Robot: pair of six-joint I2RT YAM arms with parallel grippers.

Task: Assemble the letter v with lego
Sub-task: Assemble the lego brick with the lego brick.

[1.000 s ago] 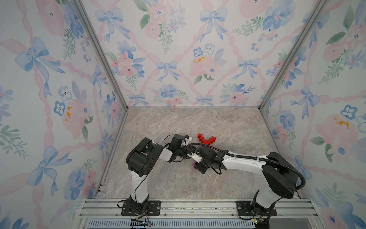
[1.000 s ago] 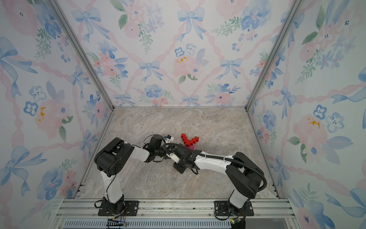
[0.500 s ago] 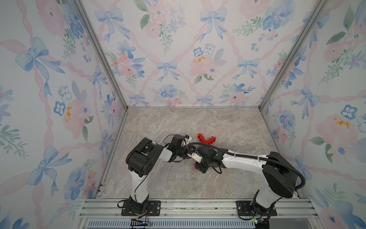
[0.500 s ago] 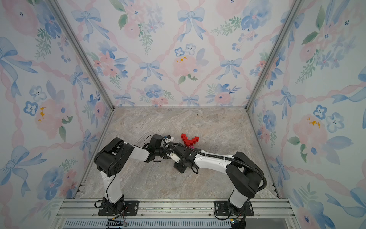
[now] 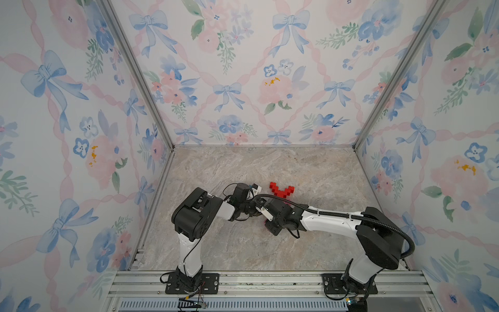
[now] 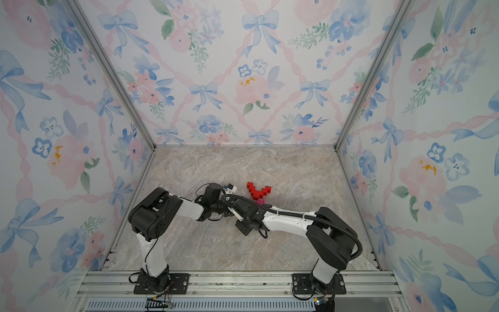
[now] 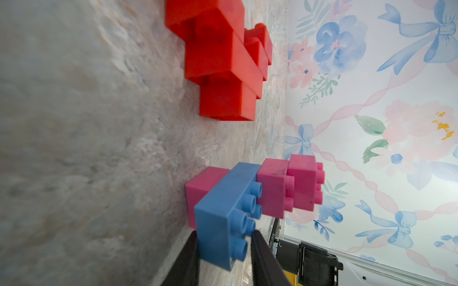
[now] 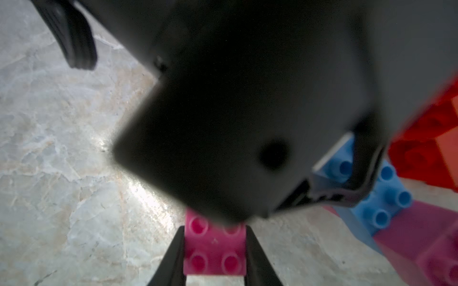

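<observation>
Black left tool (image 7: pixel 224 236) clenched on blue brick (image 7: pixel 223 210) | black right tool (image 8: pixel 214 230) clenched on pink brick (image 8: pixel 214 250)

Arms low, wrists close, left end effector (image 7: pixel 224 239) clamped, right end effector (image 8: pixel 215 231) apparently clamped

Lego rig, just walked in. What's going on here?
A red V of bricks lies assembled on the table. Both arms work just in front of it on what looks like a second build. The left gripper is shut on a blue brick that has pink bricks stuck to it. The right gripper is shut on a single pink brick close beside that piece, not yet joined.
</observation>
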